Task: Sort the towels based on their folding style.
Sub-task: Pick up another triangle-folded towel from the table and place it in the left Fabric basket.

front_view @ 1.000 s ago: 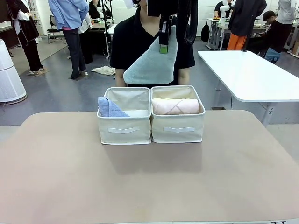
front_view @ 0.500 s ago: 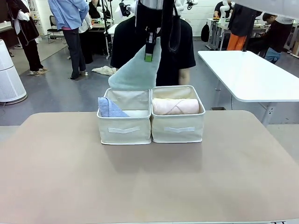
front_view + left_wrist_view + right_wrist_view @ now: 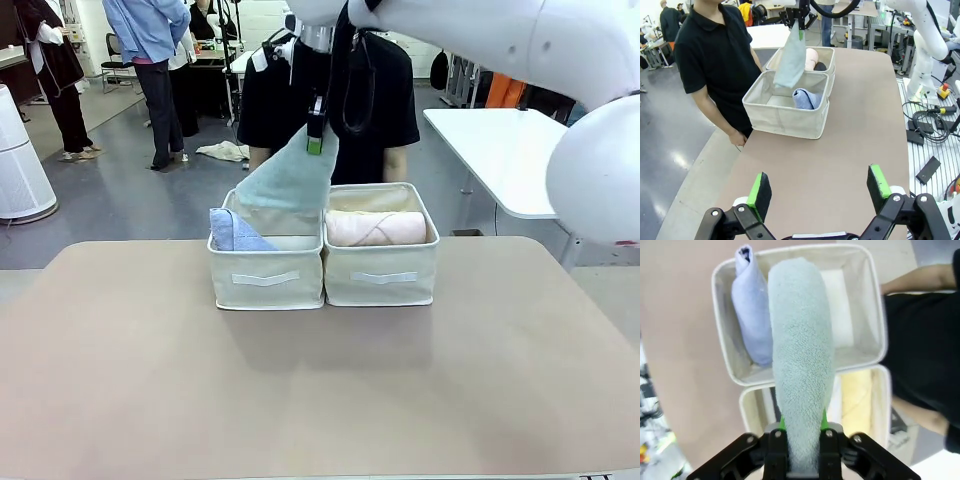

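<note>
My right gripper [image 3: 316, 140] is shut on the top corner of a grey-green triangle-fold towel [image 3: 285, 180], which hangs over the left beige basket [image 3: 265, 282], its lower edge at the rim. A lavender-blue triangle fold [image 3: 235, 232] lies inside that basket. The right basket [image 3: 382, 278] holds a pink roll [image 3: 375, 228]. In the right wrist view the grey-green towel [image 3: 802, 355] runs up from the gripper [image 3: 802, 426], above the lavender towel [image 3: 752, 325], and a yellow towel [image 3: 857, 390] shows in the other basket. My left gripper [image 3: 819, 186] stands open over the table, well away from the baskets [image 3: 785, 107].
A person in a black shirt [image 3: 385, 100] stands right behind the baskets at the table's far edge. The brown tabletop [image 3: 320, 390] in front of the baskets is bare. A white table [image 3: 530, 160] stands at the back right.
My right gripper has carried the grey-green towel leftward and lower, from above the right basket to over the left basket. The left gripper shows no change.
</note>
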Available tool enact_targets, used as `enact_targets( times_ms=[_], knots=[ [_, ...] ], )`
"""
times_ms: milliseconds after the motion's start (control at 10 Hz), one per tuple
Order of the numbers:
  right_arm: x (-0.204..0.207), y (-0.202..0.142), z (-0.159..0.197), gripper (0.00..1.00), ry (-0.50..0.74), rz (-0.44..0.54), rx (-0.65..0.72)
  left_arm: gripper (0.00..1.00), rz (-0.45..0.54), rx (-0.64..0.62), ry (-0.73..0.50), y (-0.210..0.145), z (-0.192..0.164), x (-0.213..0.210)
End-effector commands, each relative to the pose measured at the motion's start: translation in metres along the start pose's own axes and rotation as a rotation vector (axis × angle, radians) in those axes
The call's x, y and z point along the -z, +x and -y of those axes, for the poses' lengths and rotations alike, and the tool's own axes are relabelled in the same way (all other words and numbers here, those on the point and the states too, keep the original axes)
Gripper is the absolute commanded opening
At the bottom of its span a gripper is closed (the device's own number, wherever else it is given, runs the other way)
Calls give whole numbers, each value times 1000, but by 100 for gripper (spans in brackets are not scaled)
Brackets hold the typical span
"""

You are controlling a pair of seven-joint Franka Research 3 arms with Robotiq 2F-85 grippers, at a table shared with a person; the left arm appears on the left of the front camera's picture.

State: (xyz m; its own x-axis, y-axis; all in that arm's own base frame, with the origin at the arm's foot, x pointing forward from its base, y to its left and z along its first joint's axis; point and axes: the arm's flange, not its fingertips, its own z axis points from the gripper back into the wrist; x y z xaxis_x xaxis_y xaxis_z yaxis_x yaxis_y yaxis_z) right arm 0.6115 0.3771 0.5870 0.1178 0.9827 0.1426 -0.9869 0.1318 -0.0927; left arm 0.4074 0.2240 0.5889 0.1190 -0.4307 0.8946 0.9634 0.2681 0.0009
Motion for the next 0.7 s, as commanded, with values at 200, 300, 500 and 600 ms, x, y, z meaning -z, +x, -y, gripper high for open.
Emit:
enact_targets(
  times_ms=[200, 300, 500, 600],
  knots=[
    [4, 39, 34, 23, 83, -46, -7, 100, 5, 3, -3, 1, 1, -2],
    [12, 40, 35, 23, 93, -59, -4, 100, 5, 3, -3, 1, 1, -2],
    [19, 44, 36, 23, 95, -57, -2, 100, 5, 3, -3, 1, 1, -2],
    [21, 49, 34, 23, 77, -62, -11, 100, 5, 3, -3, 1, 1, -2]
  ],
)
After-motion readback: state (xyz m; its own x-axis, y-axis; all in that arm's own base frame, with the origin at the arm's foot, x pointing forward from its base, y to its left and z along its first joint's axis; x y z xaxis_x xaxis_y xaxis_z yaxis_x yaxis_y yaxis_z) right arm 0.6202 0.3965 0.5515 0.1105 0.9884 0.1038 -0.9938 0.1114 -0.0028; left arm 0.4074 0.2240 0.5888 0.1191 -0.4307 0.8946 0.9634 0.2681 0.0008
